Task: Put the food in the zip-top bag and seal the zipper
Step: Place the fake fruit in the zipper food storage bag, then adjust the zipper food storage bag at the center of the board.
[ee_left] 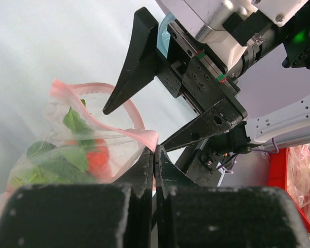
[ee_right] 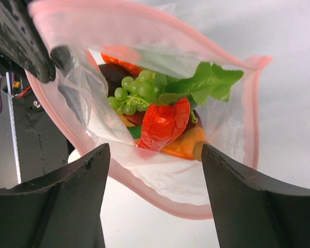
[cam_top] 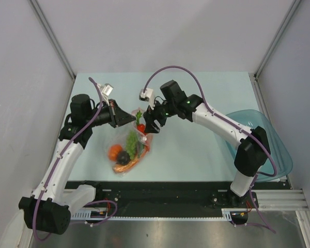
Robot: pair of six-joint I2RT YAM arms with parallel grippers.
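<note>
Left fingers (ee_left: 142,178) are clamped shut on the pink-red zipper (ee_left: 144,137) at one corner of the zip-top bag (cam_top: 128,147). The bag sits centre-left on the table (cam_top: 196,98) in the top view, between my two arms. Right fingers (ee_right: 62,201) are spread wide and hold nothing, sitting in the lower corners of the right wrist view just at the gaping bag mouth; inside I see the green grape bunch (ee_right: 126,95), red piece (ee_right: 164,124), carrot (ee_right: 188,146) and dark ball (ee_right: 113,75).
</note>
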